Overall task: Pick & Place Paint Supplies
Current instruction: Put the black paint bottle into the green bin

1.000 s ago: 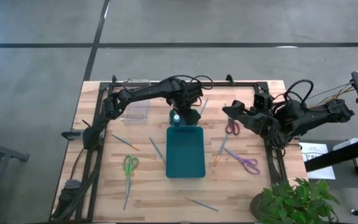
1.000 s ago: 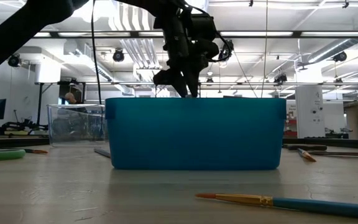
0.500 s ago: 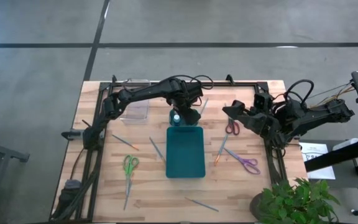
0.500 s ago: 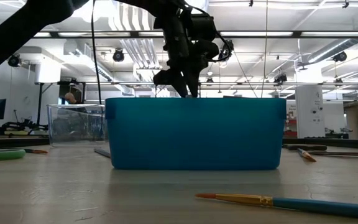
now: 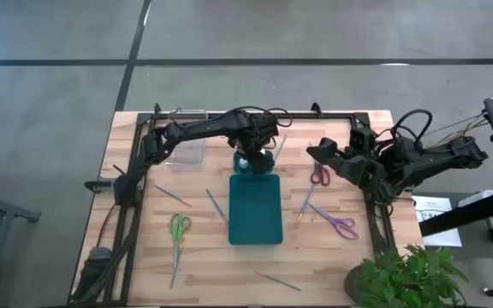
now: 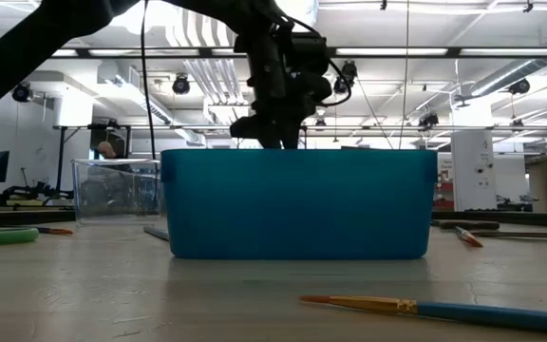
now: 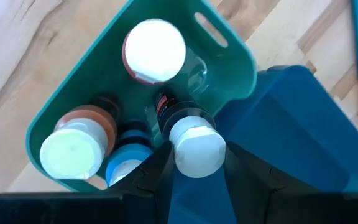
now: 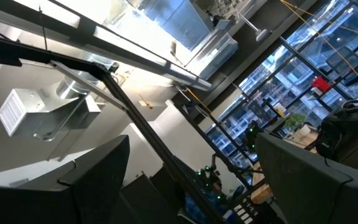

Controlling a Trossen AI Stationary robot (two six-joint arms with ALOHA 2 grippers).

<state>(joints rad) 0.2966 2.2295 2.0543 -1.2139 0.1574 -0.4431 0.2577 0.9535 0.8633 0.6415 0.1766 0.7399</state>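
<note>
White-capped bottle (image 7: 196, 148) between claw fingers (image 7: 151, 177)

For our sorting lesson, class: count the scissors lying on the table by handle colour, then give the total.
Green-handled scissors: 1
Red-handled scissors: 1
Purple-handled scissors: 1
Total: 3
</note>
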